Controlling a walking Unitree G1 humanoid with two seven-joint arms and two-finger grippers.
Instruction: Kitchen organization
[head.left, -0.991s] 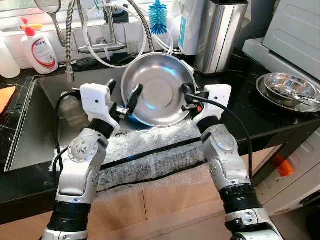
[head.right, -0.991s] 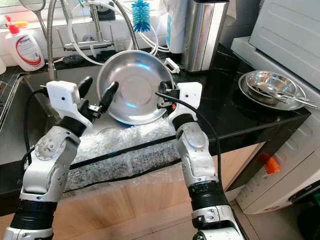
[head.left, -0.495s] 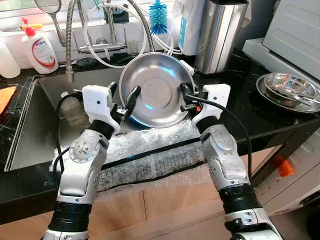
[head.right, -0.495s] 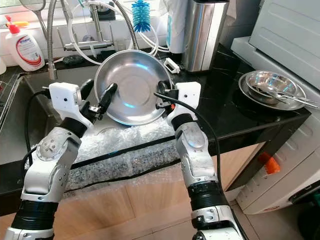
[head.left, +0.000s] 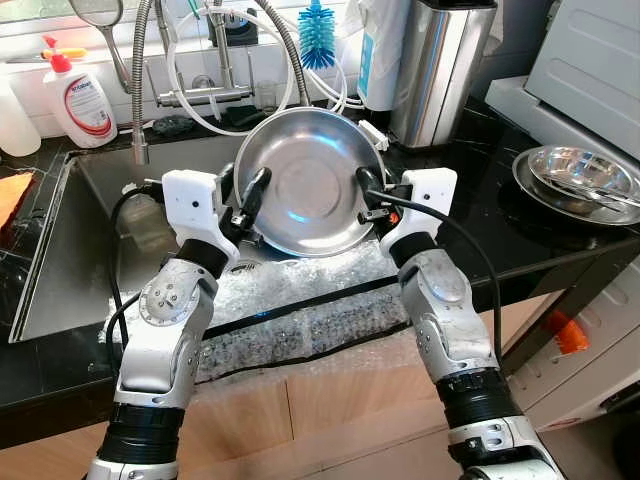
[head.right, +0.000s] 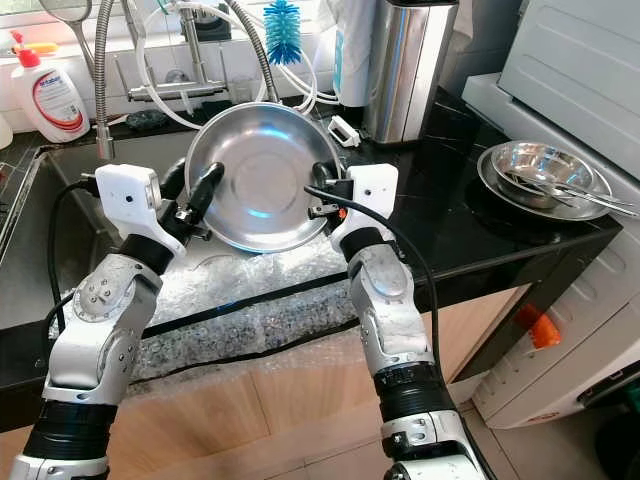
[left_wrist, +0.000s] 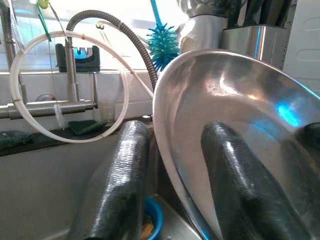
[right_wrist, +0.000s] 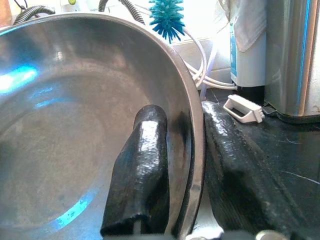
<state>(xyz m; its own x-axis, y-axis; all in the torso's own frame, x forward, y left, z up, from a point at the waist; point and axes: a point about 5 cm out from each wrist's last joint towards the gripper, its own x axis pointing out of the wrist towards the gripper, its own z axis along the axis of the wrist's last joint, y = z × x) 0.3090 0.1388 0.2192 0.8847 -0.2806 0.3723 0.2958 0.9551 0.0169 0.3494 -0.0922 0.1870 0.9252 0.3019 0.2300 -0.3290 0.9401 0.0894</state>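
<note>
Steel bowl (head.left: 308, 180) tilted on edge above the sink (head.left: 90, 250), hollow empty, gripped at the right rim by right tool (head.left: 369, 192), left tool still open around the left rim, each with one finger inside, one behind; second bowl (head.left: 580, 172) with utensils near desk's right edge.

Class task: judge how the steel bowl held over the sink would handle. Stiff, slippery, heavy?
The steel bowl is probably stiff: right pincer grips the rim without visible bending. Its polished surface looks slippery. Thin walls suggest it is light for its size.
</note>
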